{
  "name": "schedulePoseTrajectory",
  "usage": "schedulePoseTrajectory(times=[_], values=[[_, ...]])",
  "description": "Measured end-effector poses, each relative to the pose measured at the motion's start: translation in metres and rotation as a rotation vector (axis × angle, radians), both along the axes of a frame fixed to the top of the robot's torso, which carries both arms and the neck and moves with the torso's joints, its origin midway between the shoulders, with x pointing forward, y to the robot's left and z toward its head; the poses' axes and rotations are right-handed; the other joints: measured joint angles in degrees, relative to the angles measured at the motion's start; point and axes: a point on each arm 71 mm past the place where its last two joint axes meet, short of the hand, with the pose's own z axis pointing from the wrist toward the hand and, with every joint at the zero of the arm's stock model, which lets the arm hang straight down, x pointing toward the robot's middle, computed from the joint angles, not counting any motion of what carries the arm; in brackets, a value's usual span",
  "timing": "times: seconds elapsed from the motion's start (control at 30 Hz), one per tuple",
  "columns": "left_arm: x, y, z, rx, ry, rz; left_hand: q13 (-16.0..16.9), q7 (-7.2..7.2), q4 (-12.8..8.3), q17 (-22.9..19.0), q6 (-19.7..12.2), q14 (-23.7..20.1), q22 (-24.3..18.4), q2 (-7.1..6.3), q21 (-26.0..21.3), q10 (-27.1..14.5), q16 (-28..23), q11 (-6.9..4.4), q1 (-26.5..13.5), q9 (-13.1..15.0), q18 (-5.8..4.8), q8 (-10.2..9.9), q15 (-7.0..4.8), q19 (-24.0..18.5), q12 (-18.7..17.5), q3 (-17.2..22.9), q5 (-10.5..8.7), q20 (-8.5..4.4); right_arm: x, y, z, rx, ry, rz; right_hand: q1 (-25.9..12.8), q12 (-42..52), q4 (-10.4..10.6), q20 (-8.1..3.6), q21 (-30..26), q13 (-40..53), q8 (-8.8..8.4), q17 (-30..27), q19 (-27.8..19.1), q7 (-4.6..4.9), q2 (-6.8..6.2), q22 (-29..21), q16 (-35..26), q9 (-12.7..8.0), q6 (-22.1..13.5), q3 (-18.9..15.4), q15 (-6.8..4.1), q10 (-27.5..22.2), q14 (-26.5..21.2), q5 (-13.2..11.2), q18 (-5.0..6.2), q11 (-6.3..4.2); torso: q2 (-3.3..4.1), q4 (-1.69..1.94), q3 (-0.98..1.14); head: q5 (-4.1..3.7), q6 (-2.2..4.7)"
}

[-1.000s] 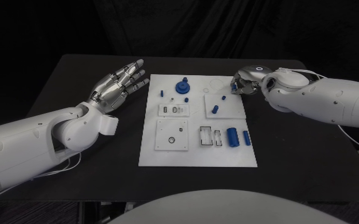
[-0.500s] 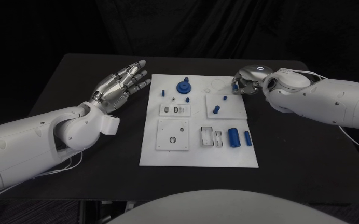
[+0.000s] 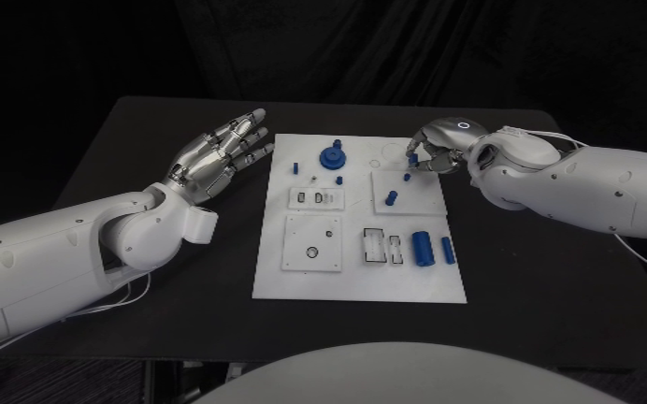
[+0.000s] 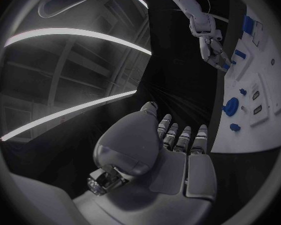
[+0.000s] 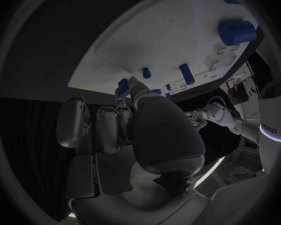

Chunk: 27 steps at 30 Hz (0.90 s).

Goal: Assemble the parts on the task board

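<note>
Blue peg (image 3: pixel 412 157) sits pinched in the right hand (image 3: pixel 434 148) over the white board's (image 3: pixel 357 273) far right corner, likely for insertion; the left hand (image 3: pixel 216 154) waits spread, holding nothing, beside the board.

dark-curtained lab, black table (image 3: pixel 162 133)

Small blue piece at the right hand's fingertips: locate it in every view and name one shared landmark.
Head view: small blue piece pinched by the silver right hand, over the white task board's far right corner.
Left wrist view: at that distant hand's fingertips.
Right wrist view: between its own fingertips.
Shared landmark: the board.
</note>
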Motion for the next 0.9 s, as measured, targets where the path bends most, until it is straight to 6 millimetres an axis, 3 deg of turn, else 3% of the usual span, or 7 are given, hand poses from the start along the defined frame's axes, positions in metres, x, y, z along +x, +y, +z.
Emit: schedulePoseTrajectory(times=[0.33, 0.9], values=[[0.000, -0.002, 0.000, 0.000, 0.001, -0.004, -0.01, 0.00, 0.00, 0.00, 0.00, 0.00, 0.00, 0.00, 0.00, -0.22, 0.00, 0.21, 0.00, 0.00, 0.00, 0.00, 0.00, 0.00, 0.00, 0.00, 0.00, 0.00, -0.009, 0.054, 0.017, 0.059, -0.015, 0.126, 0.00, 0.00, -0.06, 0.00, 0.00, 0.00, -0.01, 0.00, 0.00, 0.10, 0.00, 0.05, 0.00, 0.00, 0.10, -0.06, 0.00, 0.41, 0.00, -0.01, 0.00, -0.01, -0.03, 0.08, -0.09, -0.10, 0.00], [0.001, -0.008, -0.001, 0.000, 0.004, -0.015, -0.01, 0.00, 0.00, 0.00, 0.00, 0.00, 0.00, -0.22, 0.00, -0.22, 0.00, 0.21, 0.22, -0.01, 0.00, 0.00, 0.00, 0.00, 0.00, 0.00, 0.00, 0.00, -0.017, 0.123, 0.017, 0.076, 0.031, 0.271, 0.36, 0.00, -0.23, 0.00, 0.00, -0.01, 0.07, 0.00, 0.00, 0.09, -0.39, 0.03, 0.00, 0.00, 0.10, 0.10, 0.16, 0.41, 0.16, 0.04, 0.00, 0.00, -0.06, 0.16, -0.13, 0.19, 0.01]])
